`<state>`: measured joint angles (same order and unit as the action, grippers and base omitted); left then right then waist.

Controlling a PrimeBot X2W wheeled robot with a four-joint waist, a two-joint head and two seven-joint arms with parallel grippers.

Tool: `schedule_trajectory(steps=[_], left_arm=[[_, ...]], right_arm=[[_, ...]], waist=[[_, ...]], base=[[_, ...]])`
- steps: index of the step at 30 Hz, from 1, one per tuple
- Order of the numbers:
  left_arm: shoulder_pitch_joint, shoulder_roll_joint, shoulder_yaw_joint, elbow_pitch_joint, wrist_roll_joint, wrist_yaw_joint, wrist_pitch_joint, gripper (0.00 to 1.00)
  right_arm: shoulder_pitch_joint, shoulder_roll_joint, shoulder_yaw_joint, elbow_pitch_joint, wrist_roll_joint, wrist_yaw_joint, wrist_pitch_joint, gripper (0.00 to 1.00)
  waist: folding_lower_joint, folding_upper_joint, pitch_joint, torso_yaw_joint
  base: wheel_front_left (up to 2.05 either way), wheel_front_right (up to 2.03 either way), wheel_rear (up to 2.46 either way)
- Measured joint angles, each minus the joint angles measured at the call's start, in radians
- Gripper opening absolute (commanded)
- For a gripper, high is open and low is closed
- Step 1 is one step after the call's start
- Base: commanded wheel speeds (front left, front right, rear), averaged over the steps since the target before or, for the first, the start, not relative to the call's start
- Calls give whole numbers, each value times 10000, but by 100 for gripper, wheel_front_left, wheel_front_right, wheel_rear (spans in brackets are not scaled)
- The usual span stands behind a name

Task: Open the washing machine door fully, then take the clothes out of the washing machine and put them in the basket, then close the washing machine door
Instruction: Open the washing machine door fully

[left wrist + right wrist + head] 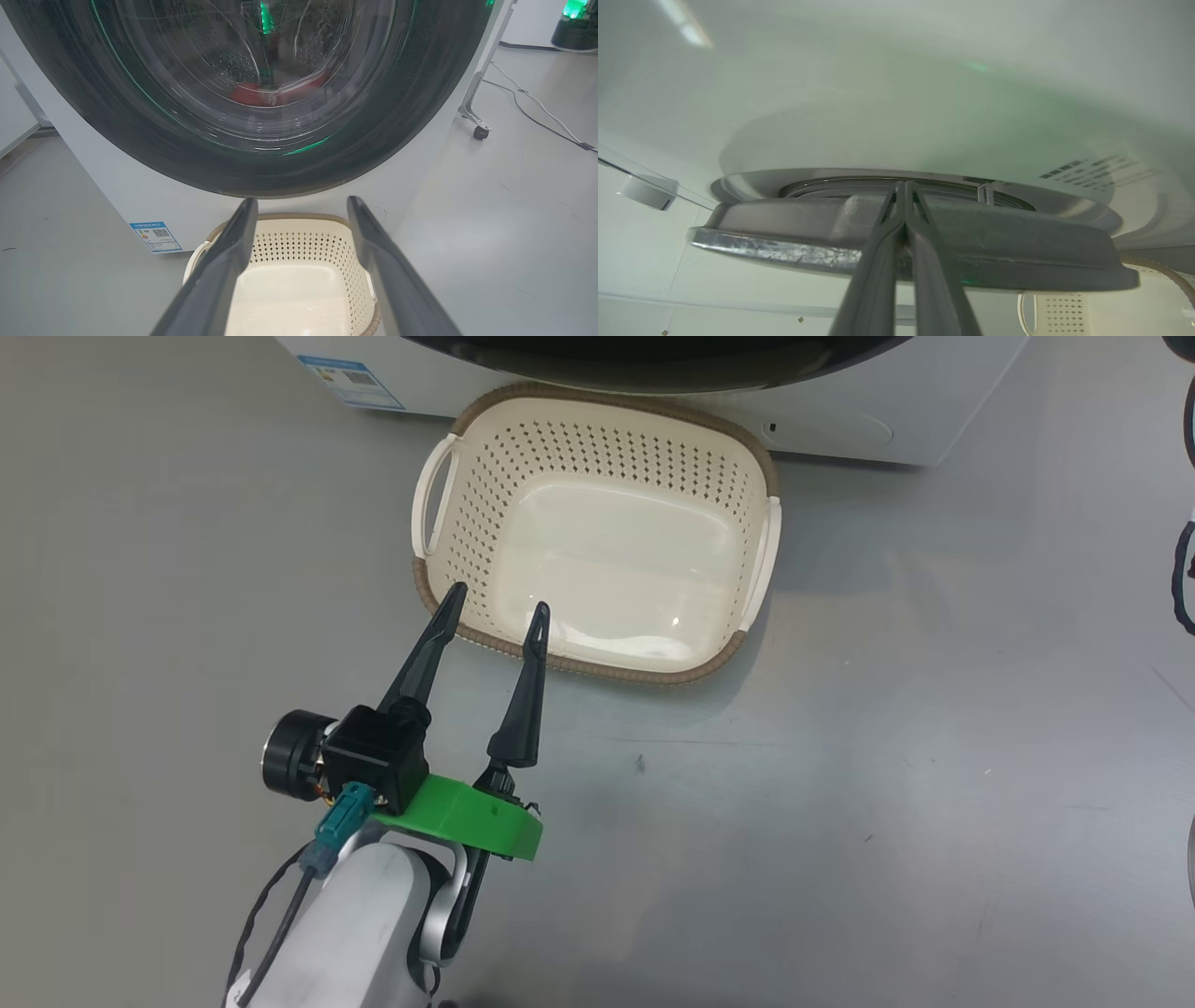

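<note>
On the head view's smooth grey floor (934, 756), marked with a few dark specks and scuffs, the basket (653, 457) stands empty, its far rim just beside the white front of the washing machine (840, 420). A blue label (353, 383) sits on the machine's lower left corner, and the black curve of the washing machine door (653, 359) runs along the top edge. The left gripper (499, 597) reaches in from the lower left with its two dark fingers spread wide and nothing between them, their tips over the basket's near left rim.

Along the left wrist view, the left gripper (301, 200) points over the basket (303, 242) at the washing machine door (140, 116). Its glossy black rim stands slightly away from the washing machine (117, 186), and the red clothes (247, 93) show blurred through the glass, low in the drum. The label (156, 236) is at the lower left. To the right, the pale floor (514, 210) carries a trailing cable (537, 112) and a wheeled stand (476, 107).

From the right wrist view, the right gripper (903, 184) has its fingers pressed together, empty, with the tips at the edge of the door (1017, 252). Whether they touch it is hard to say. The machine's white front (878, 93) lies beyond, and the basket (1059, 312) shows at the lower right.
</note>
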<state>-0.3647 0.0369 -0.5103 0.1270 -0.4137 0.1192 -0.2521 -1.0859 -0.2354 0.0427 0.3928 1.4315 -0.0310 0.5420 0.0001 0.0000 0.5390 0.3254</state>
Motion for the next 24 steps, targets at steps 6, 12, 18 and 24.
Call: schedule_trajectory(steps=[6,12,18,24], left_arm=[[-45,-17,46,-4,0,0,0,100],[-50,-35,109,-19,0,0,0,100],[-50,-36,119,-17,-2,0,0,100],[-57,-38,115,-46,-102,0,0,100]], right_arm=[[-198,65,23,374,8,21,77,0],[-416,59,65,681,17,36,295,0],[-558,46,67,917,125,121,502,0],[-584,12,50,1195,443,125,867,0]], waist=[[0,0,139,150],[0,0,169,200],[0,0,186,215],[0,0,178,222]], base=[[0,0,0],[0,0,0],[0,0,0],[0,0,0]])
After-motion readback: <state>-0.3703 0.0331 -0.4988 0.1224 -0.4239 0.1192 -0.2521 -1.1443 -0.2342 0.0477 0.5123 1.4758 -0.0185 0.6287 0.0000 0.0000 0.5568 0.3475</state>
